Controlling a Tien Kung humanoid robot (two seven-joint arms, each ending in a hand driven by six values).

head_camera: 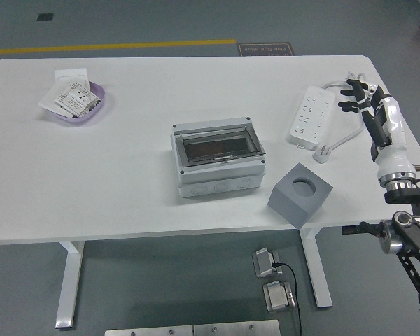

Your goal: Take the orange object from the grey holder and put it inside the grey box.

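Right hand (364, 98) up over the far right end of the surface (126, 182), black fingers (351, 92) spread loosely and holding nothing; white forearm runs back down toward the right edge of the view into the black arm joints. Hand hovers just right of a white power strip (309, 116), whose cable and plug (323, 154) trail toward the near side; a bundle of white cord sits partly hidden behind the hand. Left arm not seen from here. Nearer the front edge, left of the arm, the grey holder (300, 194) stands turned corner-on, round socket in its top showing dark and with nothing orange in it. Just to its left, apart from it, the grey box (218, 159) sits mid-surface, its clear hinged lid lying down over the top; dark interior seen through the lid, contents not readable. Orange object: cannot find it anywhere in view, so cannot tell where it lies. Well away at the far left corner, a lilac bowl (92, 110) holds white packets (71, 97), with a white card lying just behind it. Below the surface, white legs and two small grey units on the floor with a cable running from the upper one out of the bottom of the view.
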